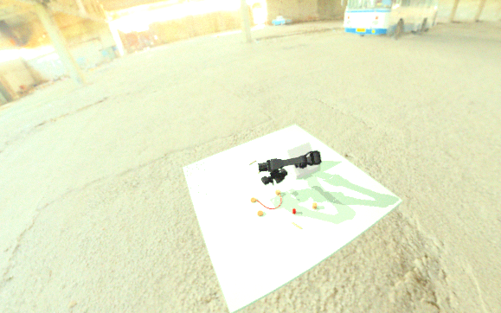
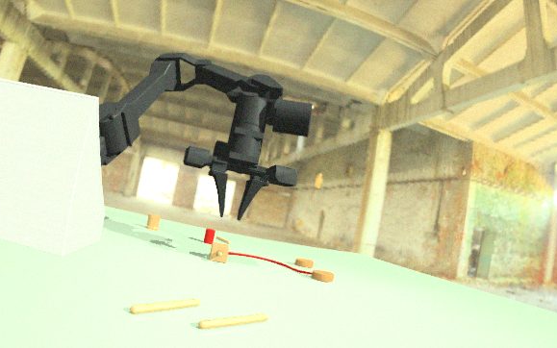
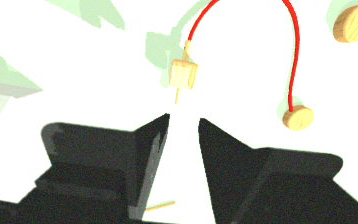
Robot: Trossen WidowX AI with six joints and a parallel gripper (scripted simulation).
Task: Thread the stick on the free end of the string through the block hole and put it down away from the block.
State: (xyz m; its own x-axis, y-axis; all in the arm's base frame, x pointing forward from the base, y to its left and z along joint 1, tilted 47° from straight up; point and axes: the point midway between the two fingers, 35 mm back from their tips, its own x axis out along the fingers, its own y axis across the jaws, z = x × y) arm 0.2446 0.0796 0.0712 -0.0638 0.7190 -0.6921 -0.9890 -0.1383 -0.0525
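The wooden block (image 1: 278,192) (image 2: 222,247) (image 3: 183,74) stands on the table. The string's thin stick (image 3: 177,96) lies through its hole, with a bare end out on one side and the string end out on the other. The red string (image 1: 271,208) (image 2: 267,260) (image 3: 297,50) curves from that end to the round button (image 1: 253,200) (image 2: 322,276) (image 3: 298,118). My gripper (image 2: 231,218) (image 3: 184,120) is partly open and empty, pointing down well above the table. In the wrist view its fingertips appear just below the stick's bare end.
A second button (image 1: 260,213) (image 2: 304,262) (image 3: 356,23) lies near the string's button. A red cylinder (image 1: 294,211) (image 2: 210,236) and a wooden cylinder (image 1: 314,206) (image 2: 153,221) stand beyond the block. Loose sticks (image 2: 164,306) (image 2: 234,321) lie nearer the exterior camera. A white box (image 2: 27,163) is at its left.
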